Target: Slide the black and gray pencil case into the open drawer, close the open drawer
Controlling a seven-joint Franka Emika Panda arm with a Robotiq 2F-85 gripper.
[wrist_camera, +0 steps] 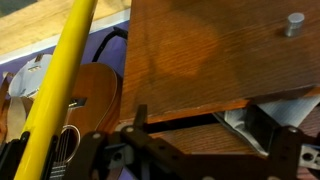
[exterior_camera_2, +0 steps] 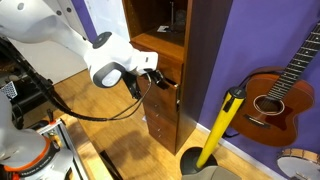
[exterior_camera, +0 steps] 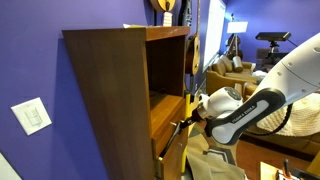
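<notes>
Claw (wrist_camera: 205,140): nearest the wrist lens; jaws stand wide apart with nothing held, and a wood edge runs between them.
Contact: too dark to tell whether either finger touches that edge.
Panel (wrist_camera: 200,60): brown wood just ahead of the claw, filling most of the wrist view; a small gray knob (wrist_camera: 293,22) sits near its far corner.
Drawer (exterior_camera_2: 166,97): right at the claw's tips in an exterior view, second down under the shelf bay (exterior_camera_2: 160,30); a dark gap along its top suggests it is slightly out, but how far is unclear.
Case: not made out in any view.
Cabinet (exterior_camera: 105,90): its front edge is just beside the claw; the front is seen almost edge-on there, so the drawers are hard to read.
Open room: bare floor (exterior_camera_2: 130,150) below and behind the claw.
Pole (exterior_camera_2: 220,130): yellow, leaning past the cabinet's far side, close beside the claw.
Guitar (exterior_camera_2: 280,95): beyond the pole, cut off at the frame edge.
</notes>
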